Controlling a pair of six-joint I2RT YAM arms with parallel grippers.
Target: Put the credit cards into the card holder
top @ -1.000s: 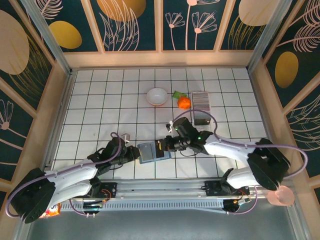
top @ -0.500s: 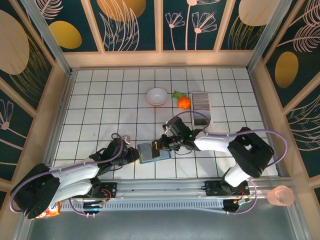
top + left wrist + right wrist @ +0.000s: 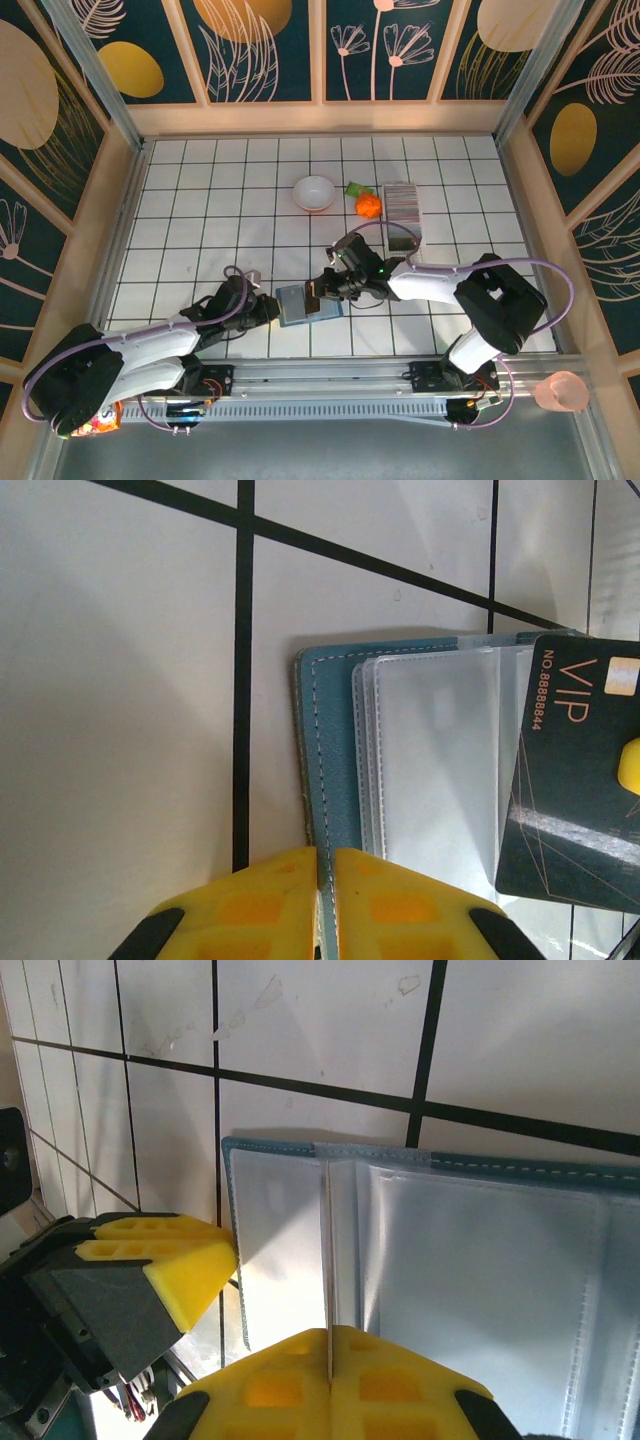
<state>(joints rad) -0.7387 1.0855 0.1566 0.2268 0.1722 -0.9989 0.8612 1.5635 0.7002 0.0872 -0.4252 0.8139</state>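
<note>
Card going into the card holder [image 3: 303, 303], not seated yet.
Left hand [image 3: 325, 855] is clamped on the holder's teal edge, pinning it open on the surface [image 3: 200, 200]. Right hand [image 3: 328, 1335] is pinched shut on a dark card [image 3: 570, 780], held over the clear sleeves. Next, probably: line the card's edge up with a sleeve mouth and slide it in. The stack of cards [image 3: 400, 202] sits well apart, at the far right.

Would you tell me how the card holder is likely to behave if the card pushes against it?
The card holder lies flat on smooth tiles, so it would probably slide were the left jaws not pinching its edge. Its clear sleeves look soft and may buckle under the card.
</note>
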